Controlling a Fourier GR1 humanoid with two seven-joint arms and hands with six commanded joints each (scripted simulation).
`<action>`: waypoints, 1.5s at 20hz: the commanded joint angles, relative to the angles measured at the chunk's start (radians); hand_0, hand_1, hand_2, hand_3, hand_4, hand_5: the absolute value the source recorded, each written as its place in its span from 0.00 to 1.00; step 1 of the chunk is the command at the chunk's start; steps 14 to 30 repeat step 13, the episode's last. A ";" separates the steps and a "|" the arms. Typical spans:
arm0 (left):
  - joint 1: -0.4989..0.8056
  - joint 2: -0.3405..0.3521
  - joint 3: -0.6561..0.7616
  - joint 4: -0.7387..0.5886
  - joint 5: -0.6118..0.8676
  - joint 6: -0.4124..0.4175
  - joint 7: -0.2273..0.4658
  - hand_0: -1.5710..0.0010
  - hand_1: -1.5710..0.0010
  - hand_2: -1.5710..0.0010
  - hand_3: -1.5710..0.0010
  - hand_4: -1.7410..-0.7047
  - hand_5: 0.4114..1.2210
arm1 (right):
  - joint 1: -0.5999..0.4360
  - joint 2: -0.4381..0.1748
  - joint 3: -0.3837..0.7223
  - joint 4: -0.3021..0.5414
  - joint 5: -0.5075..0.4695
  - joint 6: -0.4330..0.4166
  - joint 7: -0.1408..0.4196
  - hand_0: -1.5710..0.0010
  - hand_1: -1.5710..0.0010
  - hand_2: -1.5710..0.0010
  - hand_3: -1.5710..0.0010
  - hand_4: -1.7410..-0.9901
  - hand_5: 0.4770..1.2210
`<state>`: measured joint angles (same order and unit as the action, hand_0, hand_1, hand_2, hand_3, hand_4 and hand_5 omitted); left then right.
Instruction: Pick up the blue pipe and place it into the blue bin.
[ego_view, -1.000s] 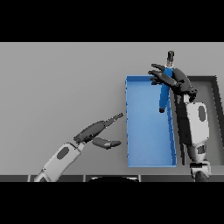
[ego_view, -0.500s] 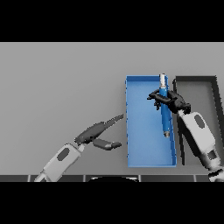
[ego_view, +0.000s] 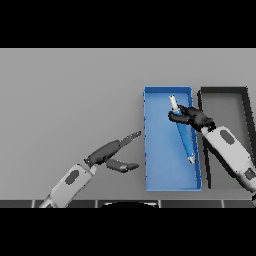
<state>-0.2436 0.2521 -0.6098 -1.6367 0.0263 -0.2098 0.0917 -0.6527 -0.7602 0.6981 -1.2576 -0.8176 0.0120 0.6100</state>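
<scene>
Already the blue pipe (ego_view: 183, 135) is lying within the walls of the blue bin (ego_view: 160, 170), its long axis running from the far end, where a pale tip is showing, down towards the near right corner, slightly slanted. The right hand (ego_view: 192, 117) is sitting over the pipe's upper part, its fingers (ego_view: 178, 118) curling round it just below the pale tip, so the grasp is looking closed on the pipe rather than released. Whether the pipe is resting on the bin floor or hanging a little above it cannot be told from this view.

By my judgement the coming move is turning on that one relation: the pipe is lying under and in front of the right hand, inside the bin, so opening the fingers should be enough.

Well apart on the desk (ego_view: 70, 90), the left hand (ego_view: 112, 152) is hovering just beside the bin's left wall with fingers stretched out and relaxed, holding nothing. A dark tray (ego_view: 223, 92) is standing right of the bin.
</scene>
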 joint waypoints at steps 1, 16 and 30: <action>-0.011 -0.005 0.001 0.002 0.000 0.002 0.016 1.00 1.00 1.00 1.00 0.88 0.07 | -0.005 0.007 0.003 0.004 0.006 -0.003 -0.002 0.92 0.94 0.94 0.96 0.74 0.54; 0.007 -0.019 -0.019 0.014 -0.028 0.017 0.010 1.00 1.00 1.00 1.00 0.88 0.08 | -0.003 0.000 0.011 -0.018 0.026 -0.026 -0.010 0.99 0.99 0.99 0.99 0.74 0.39; 0.007 -0.019 -0.019 0.014 -0.028 0.017 0.010 1.00 1.00 1.00 1.00 0.88 0.08 | -0.003 0.000 0.011 -0.018 0.026 -0.026 -0.010 0.99 0.99 0.99 0.99 0.74 0.39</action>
